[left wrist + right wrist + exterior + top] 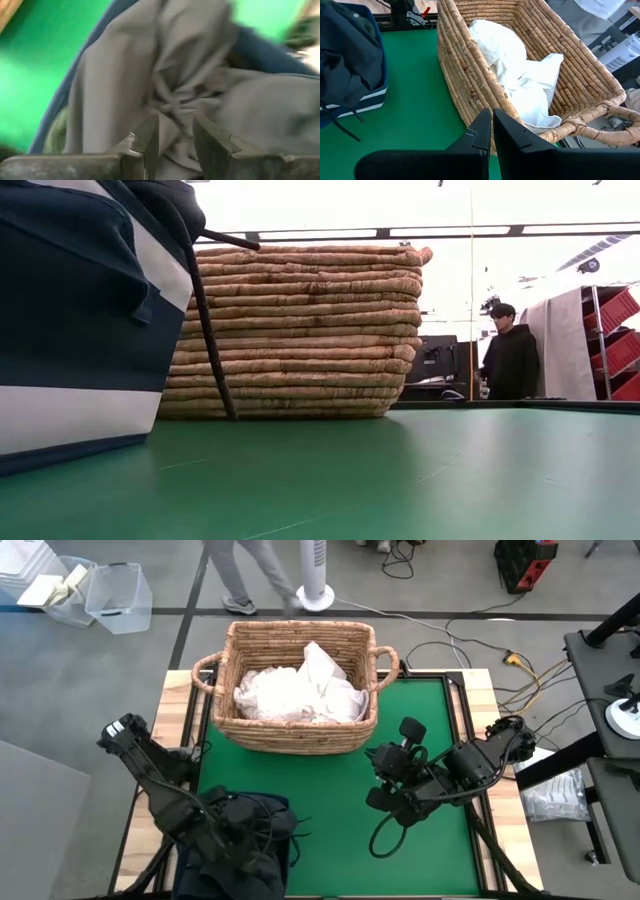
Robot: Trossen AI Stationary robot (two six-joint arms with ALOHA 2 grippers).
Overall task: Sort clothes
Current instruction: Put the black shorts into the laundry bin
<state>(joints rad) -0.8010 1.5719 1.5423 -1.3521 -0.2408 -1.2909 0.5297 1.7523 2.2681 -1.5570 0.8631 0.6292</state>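
The navy bin (80,330) is cut off (left edge) in the low view.

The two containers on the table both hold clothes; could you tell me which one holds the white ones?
The tan wicker basket at the table's far edge holds the white clothes. The navy fabric bin at the near left holds the dark grey clothes.

The bench (340,790) is covered by a green mat and edged in pale wood. A tan woven wicker basket (300,730) is set on it at its far edge, ahead of the right end effector (492,131), whose fingers are pressed together over bare green. A navy blue fabric bin (70,330) with a white band is stood on the mat at the near left corner, directly under the left end effector (175,135).
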